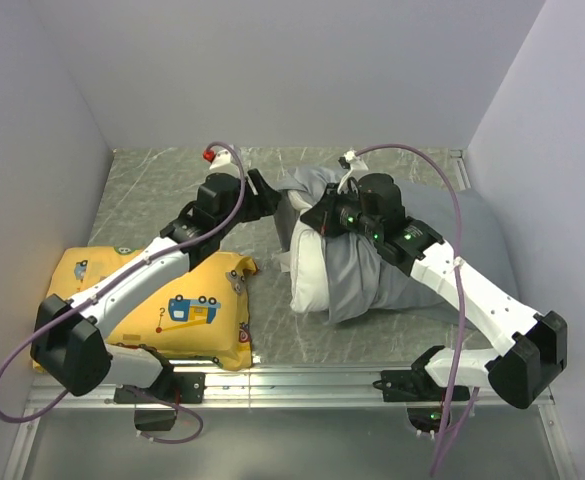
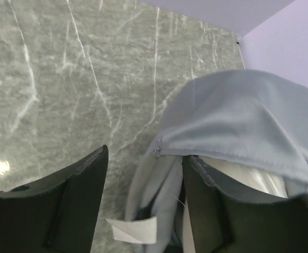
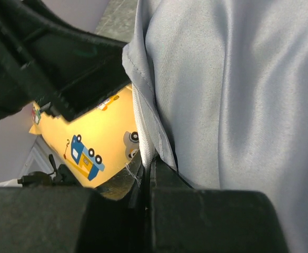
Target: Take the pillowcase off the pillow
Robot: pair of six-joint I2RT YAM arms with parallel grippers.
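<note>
I see left claw (image 2: 146, 156) wide, pillowcase (image 2: 238, 116) hem between jaws, nearer its right finger; right claw (image 3: 149, 171) pinches that hem.

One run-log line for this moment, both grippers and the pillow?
left gripper: open, around pillowcase hem | right gripper: shut on pillowcase hem | pillow: partly bared

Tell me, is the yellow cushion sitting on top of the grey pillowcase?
No, the yellow cushion lies flat to the left under the left arm, with bare tabletop between it and the pillowcase.
</note>
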